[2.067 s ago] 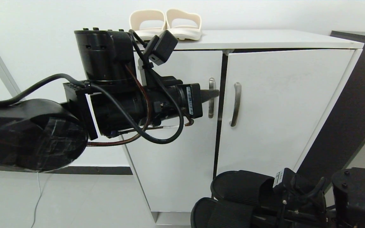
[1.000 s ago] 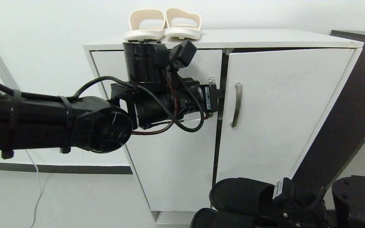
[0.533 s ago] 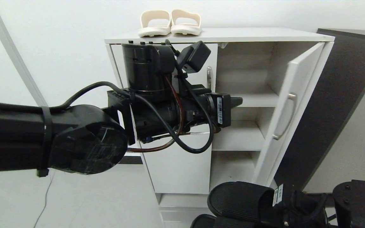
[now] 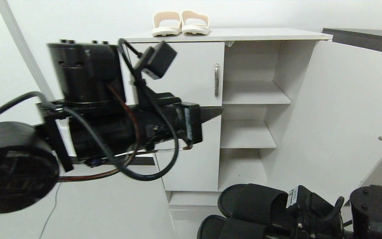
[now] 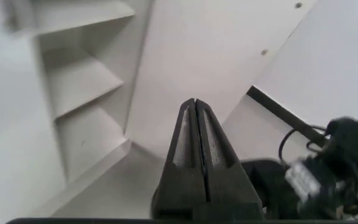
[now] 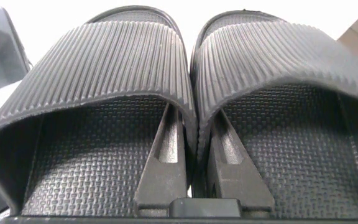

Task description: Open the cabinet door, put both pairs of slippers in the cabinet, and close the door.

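Note:
The white cabinet [image 4: 230,34] has its right door [image 4: 343,116] swung wide open, baring three shelves [image 4: 247,134]. Its left door [image 4: 184,66] is closed, with a metal handle [image 4: 216,80]. A cream pair of slippers [image 4: 181,23] rests on the cabinet top. My left gripper [image 4: 219,111] is shut on nothing and hangs in front of the left door's inner edge. The left wrist view shows its shut tips [image 5: 195,106] facing the shelves [image 5: 79,81] and open door [image 5: 216,56]. My right gripper [image 6: 194,121] is shut on the black slippers [image 6: 123,74], pinching their adjoining sides, low before the cabinet [image 4: 250,202].
A dark panel [image 4: 360,33] stands behind the open door at the right. A thin cable [image 4: 50,205] trails over the pale floor at the lower left. A grey strip [image 4: 22,46] slants up the white wall on the left.
The right door went from closed to wide open. My left gripper left the door's edge and drew back to the left. The head view shifted, with the cabinet now farther off.

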You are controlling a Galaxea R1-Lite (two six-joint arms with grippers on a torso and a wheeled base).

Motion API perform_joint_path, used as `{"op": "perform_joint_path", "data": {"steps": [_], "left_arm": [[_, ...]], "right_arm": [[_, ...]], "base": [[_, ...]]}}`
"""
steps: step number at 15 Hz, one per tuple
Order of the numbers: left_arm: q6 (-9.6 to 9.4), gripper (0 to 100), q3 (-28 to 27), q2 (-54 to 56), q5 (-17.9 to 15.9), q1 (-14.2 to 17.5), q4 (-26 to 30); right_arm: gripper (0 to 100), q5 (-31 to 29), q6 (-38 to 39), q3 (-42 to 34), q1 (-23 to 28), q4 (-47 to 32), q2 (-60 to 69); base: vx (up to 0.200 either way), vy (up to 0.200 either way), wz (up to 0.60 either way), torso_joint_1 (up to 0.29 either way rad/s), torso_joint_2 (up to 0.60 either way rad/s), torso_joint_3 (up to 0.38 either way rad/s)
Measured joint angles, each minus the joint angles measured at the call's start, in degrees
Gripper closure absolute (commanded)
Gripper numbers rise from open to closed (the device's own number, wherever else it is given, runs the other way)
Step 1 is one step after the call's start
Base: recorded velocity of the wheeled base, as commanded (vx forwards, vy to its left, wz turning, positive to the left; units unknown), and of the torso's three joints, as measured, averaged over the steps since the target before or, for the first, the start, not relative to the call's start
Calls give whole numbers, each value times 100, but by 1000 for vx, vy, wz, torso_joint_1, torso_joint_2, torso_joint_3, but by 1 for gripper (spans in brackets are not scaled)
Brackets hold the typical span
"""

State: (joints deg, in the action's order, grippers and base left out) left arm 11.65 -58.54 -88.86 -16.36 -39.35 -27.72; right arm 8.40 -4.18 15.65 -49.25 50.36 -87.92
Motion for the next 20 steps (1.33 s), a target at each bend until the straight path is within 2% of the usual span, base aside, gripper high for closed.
{"op": "perform_joint_path", "data": {"steps": [4, 7, 10, 13, 14, 15, 16, 17, 18, 20], "left_arm": [[0, 100, 1607, 1714, 52, 460, 41], [-2, 100, 2630, 3211, 407, 744, 435], [-44, 100, 3121, 4870, 914, 1041, 1705], [-194, 100, 3445, 6431, 1139, 1727, 2995], [-304, 100, 3616, 6871, 1179, 2081, 3283], [-460, 100, 3795, 7249, 1198, 2394, 3374], [-703, 100, 4055, 7594, 1267, 2665, 3456], [-890, 100, 4391, 7875, 1641, 2849, 3327], [-967, 100, 4706, 8048, 2035, 2968, 3043], [-994, 100, 5235, 8249, 2386, 3183, 2660]], "right_arm": [[100, 9, -2, 16, 50, 0, -20], [100, 5, 5, 57, 129, 172, -155], [100, -15, 6, 96, 221, 630, -401], [100, -28, 0, 96, 256, 675, -541], [100, -15, -2, 105, 239, 688, -561], [100, -17, -2, 96, 254, 673, -572], [100, -30, -9, 91, 262, 679, -579], [100, -20, -13, 83, 240, 675, -583], [100, -17, -17, 83, 251, 677, -583], [100, -24, -20, 74, 251, 675, -585]], "base": [[0, 0, 0, 0, 0, 0], [0, 0, 0, 0, 0, 0], [0, 0, 0, 0, 0, 0], [0, 0, 0, 0, 0, 0], [0, 0, 0, 0, 0, 0], [0, 0, 0, 0, 0, 0], [0, 0, 0, 0, 0, 0], [0, 0, 0, 0, 0, 0], [0, 0, 0, 0, 0, 0], [0, 0, 0, 0, 0, 0]]}}
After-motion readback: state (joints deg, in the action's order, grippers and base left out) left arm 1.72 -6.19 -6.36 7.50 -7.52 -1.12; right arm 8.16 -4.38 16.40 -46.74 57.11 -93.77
